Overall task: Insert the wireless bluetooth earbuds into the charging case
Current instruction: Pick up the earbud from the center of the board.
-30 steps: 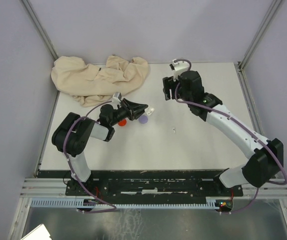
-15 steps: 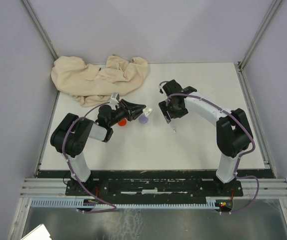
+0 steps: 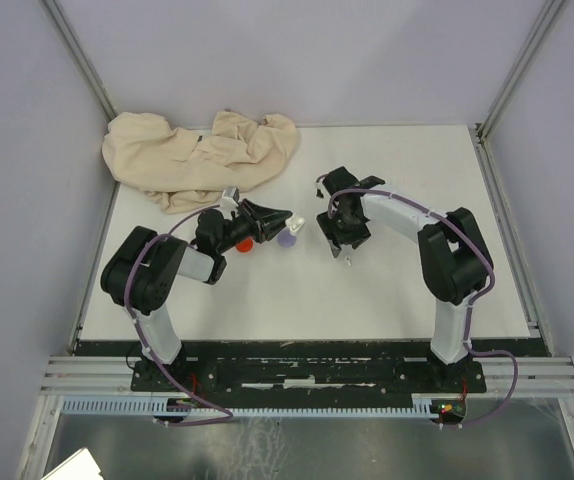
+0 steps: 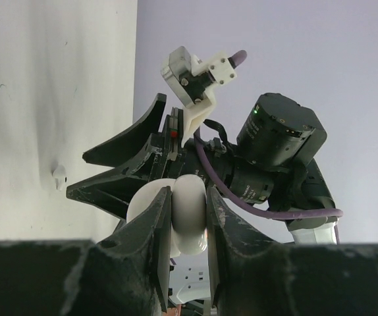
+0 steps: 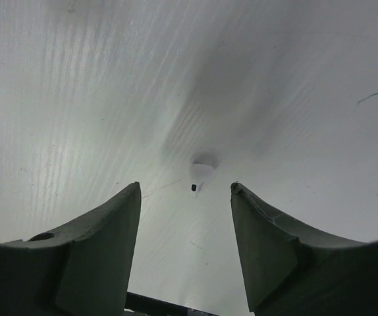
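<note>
My left gripper (image 3: pixel 289 218) is shut on a white round charging case (image 4: pixel 189 214), held sideways above the table; the case shows as a white bit at the fingertips in the top view (image 3: pixel 299 222). A tiny white stemmed earbud (image 5: pixel 201 174) lies on the table, just beyond and between my right gripper's open fingers. My right gripper (image 5: pixel 185 187) is open, empty and points down at the table right by this earbud (image 3: pixel 347 261). The same earbud shows in the left wrist view (image 4: pixel 58 175). The other earbuds are not in view.
A red disc (image 3: pixel 245 243) and a pale purple disc (image 3: pixel 286 240) lie under the left gripper. A crumpled beige cloth (image 3: pixel 197 155) covers the back left of the table. The right arm (image 4: pixel 274 145) faces the left gripper closely.
My right arm has swung from the back of the table down and toward the front, lowering its open gripper over the white earbud. The left gripper has stayed put with the case.
</note>
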Motion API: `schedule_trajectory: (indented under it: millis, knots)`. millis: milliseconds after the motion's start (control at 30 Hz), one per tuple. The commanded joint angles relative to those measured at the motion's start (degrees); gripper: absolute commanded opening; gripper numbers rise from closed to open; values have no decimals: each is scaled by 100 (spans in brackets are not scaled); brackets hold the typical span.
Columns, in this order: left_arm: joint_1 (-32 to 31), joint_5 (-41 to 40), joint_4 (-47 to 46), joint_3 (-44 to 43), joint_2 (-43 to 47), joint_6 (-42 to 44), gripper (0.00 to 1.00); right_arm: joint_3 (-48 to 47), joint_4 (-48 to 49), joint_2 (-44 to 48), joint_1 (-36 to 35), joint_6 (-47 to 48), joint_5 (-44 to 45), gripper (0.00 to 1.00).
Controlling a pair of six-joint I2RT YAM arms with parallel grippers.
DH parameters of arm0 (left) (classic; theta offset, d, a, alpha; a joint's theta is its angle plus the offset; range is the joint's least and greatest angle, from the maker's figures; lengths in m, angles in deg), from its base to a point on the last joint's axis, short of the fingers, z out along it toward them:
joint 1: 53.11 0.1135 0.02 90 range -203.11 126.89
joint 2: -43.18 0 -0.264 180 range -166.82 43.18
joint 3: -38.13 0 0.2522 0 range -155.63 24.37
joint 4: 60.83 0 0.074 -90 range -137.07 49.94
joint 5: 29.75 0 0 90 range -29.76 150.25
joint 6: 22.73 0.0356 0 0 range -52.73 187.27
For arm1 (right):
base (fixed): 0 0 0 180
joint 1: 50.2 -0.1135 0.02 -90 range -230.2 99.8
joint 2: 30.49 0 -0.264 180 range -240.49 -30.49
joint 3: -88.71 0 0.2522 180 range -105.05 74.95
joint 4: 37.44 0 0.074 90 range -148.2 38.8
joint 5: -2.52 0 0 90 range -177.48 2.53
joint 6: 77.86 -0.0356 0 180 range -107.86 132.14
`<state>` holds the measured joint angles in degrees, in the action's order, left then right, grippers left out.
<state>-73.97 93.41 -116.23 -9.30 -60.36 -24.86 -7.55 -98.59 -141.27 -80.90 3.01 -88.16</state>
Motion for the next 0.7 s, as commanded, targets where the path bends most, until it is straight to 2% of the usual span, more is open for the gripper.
schedule_trajectory:
  millis: [0,667]
  knots:
    - [31,93,-177,-43,227,242,3,-161,84,-122,71,47,-161,64]
    - [37,93,-96,-75,247,284,3,-195,185,-503,245,62,-379,52]
